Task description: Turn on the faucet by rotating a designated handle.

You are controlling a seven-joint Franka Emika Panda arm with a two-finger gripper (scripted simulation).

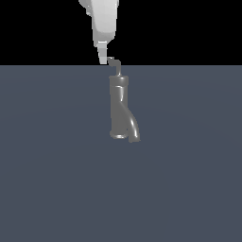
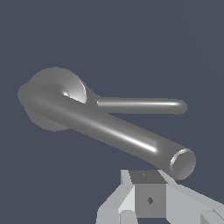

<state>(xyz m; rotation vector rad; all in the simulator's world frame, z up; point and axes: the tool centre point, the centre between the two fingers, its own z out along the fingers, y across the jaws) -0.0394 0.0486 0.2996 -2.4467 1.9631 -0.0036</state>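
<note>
Our pincer (image 1: pixel 102 59) hangs from the pale arm at the top of the exterior view, its tip just beside the hooked end of the handle (image 1: pixel 115 65), on the exterior view's left of it; whether it touches the handle we cannot tell; how wide the pincer stands we also cannot tell, because in the exterior view it appears as one pale block and in the wrist view only its base (image 2: pixel 148 197) shows; we see nothing held in it. We find the faucet (image 1: pixel 119 106) upright near the middle of the grey bench (image 1: pixel 52 165), its curved spout (image 1: pixel 133 130) branching off low toward the exterior view's right; in the wrist view the thin rod (image 2: pixel 140 105) runs beside the thick tube (image 2: pixel 109 131); around the faucet the bench lies open on all sides.
</note>
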